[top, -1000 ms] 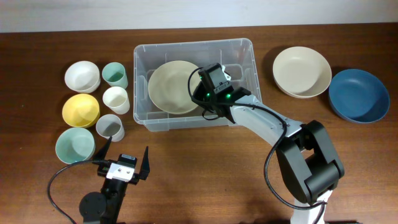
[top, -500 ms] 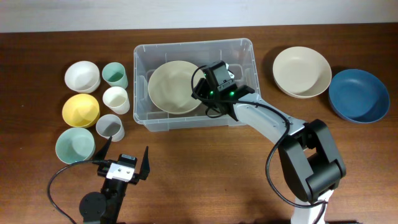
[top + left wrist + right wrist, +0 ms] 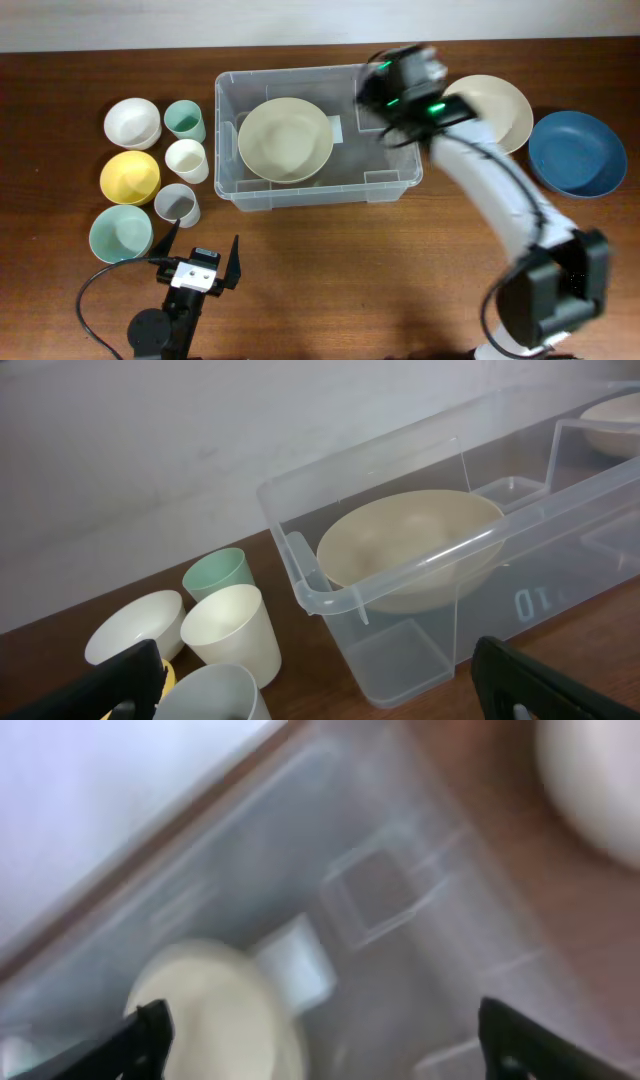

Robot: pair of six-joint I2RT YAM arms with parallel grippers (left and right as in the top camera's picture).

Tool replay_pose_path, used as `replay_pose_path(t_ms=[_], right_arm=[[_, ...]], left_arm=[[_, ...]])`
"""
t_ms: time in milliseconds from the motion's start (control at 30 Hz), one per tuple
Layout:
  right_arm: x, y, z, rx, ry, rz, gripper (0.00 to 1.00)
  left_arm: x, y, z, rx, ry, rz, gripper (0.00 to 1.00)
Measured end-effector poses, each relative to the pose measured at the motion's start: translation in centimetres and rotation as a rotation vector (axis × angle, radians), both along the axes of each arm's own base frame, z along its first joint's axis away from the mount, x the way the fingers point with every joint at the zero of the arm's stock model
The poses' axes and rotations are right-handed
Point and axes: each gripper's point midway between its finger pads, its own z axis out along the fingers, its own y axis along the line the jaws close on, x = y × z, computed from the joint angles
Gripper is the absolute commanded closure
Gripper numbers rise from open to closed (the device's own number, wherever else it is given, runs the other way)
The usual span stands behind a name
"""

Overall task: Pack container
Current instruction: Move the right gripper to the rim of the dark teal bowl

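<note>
The container (image 3: 370, 165) is a clear plastic tub at the back middle of the table. A cream bowl (image 3: 285, 138) lies in its left half. My right gripper (image 3: 398, 85) hangs blurred above the tub's right end, open and empty. In the right wrist view its dark fingertips (image 3: 155, 1025) stand far apart over the tub's floor (image 3: 400, 890), with the bowl (image 3: 215, 1010) and a white label (image 3: 295, 970) below. My left gripper (image 3: 200, 245) rests open near the front edge. The left wrist view faces the tub's corner (image 3: 300, 575) and the bowl (image 3: 410, 545).
A second cream bowl (image 3: 485, 115) and a blue bowl (image 3: 577, 152) sit right of the tub. Left of it stand a white bowl (image 3: 132, 122), a yellow bowl (image 3: 130, 177), a pale green bowl (image 3: 121, 233), a green cup (image 3: 185, 120), a cream cup (image 3: 187, 160) and a grey cup (image 3: 177, 205).
My right gripper has opened, come off the cream bowl's rim and swung up and to the right over the tub's end. The bowl stays in the tub. The left arm has not moved.
</note>
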Motion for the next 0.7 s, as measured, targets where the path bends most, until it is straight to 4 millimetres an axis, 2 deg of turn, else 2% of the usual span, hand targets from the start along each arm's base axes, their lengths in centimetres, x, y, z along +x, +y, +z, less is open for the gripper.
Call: replay_pose_path(t_ms=[100,200,367,433,533,700], right_arm=[[-0.4,-7.1,1.9,-0.025,0.017,-0.162,0.01],[-2.6,-15.3,1.1,-0.018,0.107,-0.358,0.01],[-6.6,-23.9,-0.7,0.046,0.226,-0.579,0.01],[-8.3,-26.7,-1.2,0.085,0.257,-0.653,0.01],[-10.7,-29.8,-2.1,0.134,0.307,-0.745,0.01],[-13.7,-33.1,-5.0,0.225,0.377,-0.886,0.01]], left_arm=[[0.0,0.0,0.0,0.000,0.000,0.000,0.00],[0.0,0.0,0.0,0.000,0.000,0.000,0.00],[0.0,0.0,0.0,0.000,0.000,0.000,0.00],[0.0,0.0,0.0,0.000,0.000,0.000,0.00],[0.0,0.0,0.0,0.000,0.000,0.000,0.00],[0.0,0.0,0.0,0.000,0.000,0.000,0.00]])
